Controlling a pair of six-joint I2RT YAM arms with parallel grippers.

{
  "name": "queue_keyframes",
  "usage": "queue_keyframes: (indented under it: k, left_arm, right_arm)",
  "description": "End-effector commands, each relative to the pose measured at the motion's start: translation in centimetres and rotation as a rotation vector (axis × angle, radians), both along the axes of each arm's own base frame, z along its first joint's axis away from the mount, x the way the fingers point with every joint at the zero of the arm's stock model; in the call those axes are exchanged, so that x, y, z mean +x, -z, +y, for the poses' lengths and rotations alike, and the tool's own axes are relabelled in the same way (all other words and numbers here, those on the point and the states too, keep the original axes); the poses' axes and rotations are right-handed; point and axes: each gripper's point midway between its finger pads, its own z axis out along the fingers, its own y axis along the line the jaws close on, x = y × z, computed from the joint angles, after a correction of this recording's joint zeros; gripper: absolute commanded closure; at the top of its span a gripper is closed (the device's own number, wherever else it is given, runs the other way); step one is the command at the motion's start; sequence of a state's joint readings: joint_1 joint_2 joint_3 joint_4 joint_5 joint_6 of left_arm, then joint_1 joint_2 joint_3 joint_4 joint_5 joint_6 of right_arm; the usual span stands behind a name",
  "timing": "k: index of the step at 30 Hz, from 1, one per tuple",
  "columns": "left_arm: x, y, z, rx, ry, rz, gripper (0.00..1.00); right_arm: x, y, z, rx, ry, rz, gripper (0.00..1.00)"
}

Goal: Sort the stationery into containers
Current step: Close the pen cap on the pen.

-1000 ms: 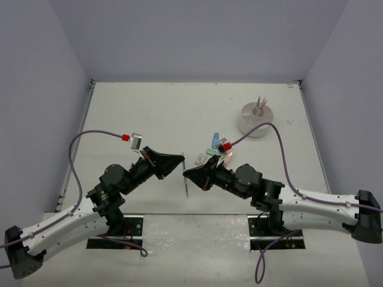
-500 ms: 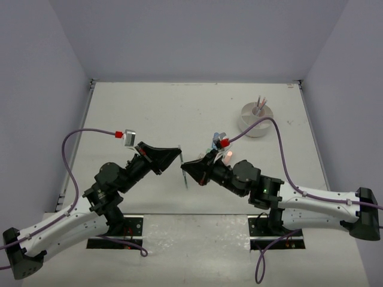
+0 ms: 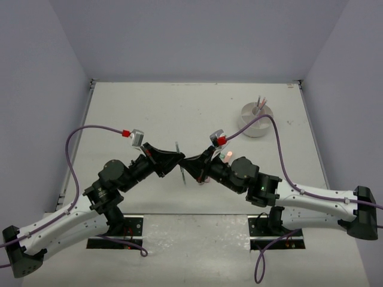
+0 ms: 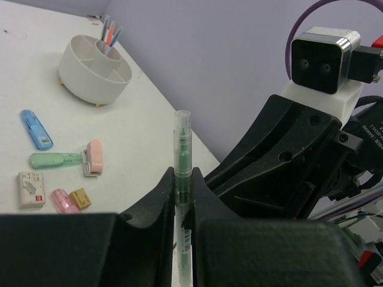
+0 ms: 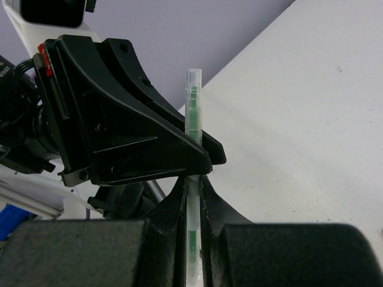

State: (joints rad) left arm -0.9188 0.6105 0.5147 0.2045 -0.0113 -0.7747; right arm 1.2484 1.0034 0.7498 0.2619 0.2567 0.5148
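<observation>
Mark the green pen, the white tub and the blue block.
green pen (image 4: 182, 143), left wrist view, upper barrel.
white tub (image 4: 84, 78), left wrist view, outer wall.
blue block (image 4: 36, 128), left wrist view, middle of its top.

White table (image 3: 149, 113) — divided tub (image 4: 96, 67), pastel blocks (image 4: 57, 159) lying on it.

Left pincer (image 4: 182, 182) and right pincer (image 5: 192, 188) meet tip to tip, both clamped on one pen (image 4: 182, 140).

Top camera looks down over the whole table (image 3: 179, 107); close wrist cameras face each other, sharing the pen (image 4: 182, 152).
</observation>
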Motion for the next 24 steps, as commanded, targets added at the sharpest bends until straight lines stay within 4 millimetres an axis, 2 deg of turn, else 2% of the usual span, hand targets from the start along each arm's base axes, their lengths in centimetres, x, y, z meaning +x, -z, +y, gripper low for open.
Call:
queue_keyframes:
  k: [1, 4, 5, 7, 8, 11, 13, 15, 17, 19, 20, 21, 23, 24]
  left_arm:
    - [-0.7, -1.3, -0.2, 0.010, 0.040, -0.044, 1.00]
    - [-1.3, -2.3, -0.3, -0.004, 0.070, -0.081, 1.00]
    - [-1.7, -2.6, -0.5, -0.009, 0.093, -0.100, 1.00]
    - [-2.4, -3.4, -0.6, -0.015, 0.128, -0.141, 1.00]
    - [-2.8, -3.9, -0.6, -0.021, 0.146, -0.164, 1.00]
    - [-3.8, -5.3, -0.5, -0.040, 0.188, -0.226, 1.00]
    - [-4.2, -5.8, -0.5, -0.043, 0.203, -0.250, 1.00]
    - [-4.3, -6.2, -0.3, -0.043, 0.202, -0.264, 1.00]
    - [-4.1, -6.3, -0.2, -0.033, 0.190, -0.265, 1.00]
    - [-3.8, -6.0, -0.1, -0.015, 0.174, -0.258, 0.92]
    - [-3.6, -6.1, 0.1, -0.013, 0.158, -0.257, 0.77]
    - [-3.3, -5.9, 0.3, -0.003, 0.137, -0.247, 0.57]
    - [-2.7, -6.0, 0.6, 0.007, 0.101, -0.239, 0.41]
    - [-2.4, -6.3, 0.9, 0.012, 0.078, -0.236, 0.38]
  right_arm:
    - [-0.7, -4.0, 0.8, 0.110, -0.052, -0.056, 1.00]
    - [-1.5, -3.5, 1.2, 0.101, -0.104, -0.063, 0.99]
    - [-1.7, -3.1, 1.4, 0.093, -0.120, -0.061, 0.95]
    - [-2.1, -2.3, 1.8, 0.070, -0.147, -0.051, 0.72]
    - [-2.4, -1.9, 2.1, 0.063, -0.165, -0.044, 0.68]
    - [-2.9, -1.0, 2.6, 0.061, -0.200, -0.018, 0.67]
    - [-3.0, -0.7, 2.8, 0.064, -0.206, -0.011, 0.70]
    - [-3.0, -0.6, 2.9, 0.065, -0.210, -0.007, 0.98]
    - [-3.1, -0.8, 3.0, 0.070, -0.213, -0.007, 1.00]
    - [-3.3, -1.0, 2.9, 0.074, -0.221, -0.010, 1.00]
    - [-3.3, -1.0, 2.9, 0.075, -0.225, -0.011, 1.00]
    - [-3.4, -1.1, 3.0, 0.078, -0.231, -0.014, 1.00]
    - [-3.5, -1.1, 3.0, 0.077, -0.234, -0.016, 1.00]
    - [-3.5, -1.0, 3.0, 0.074, -0.237, -0.016, 1.00]
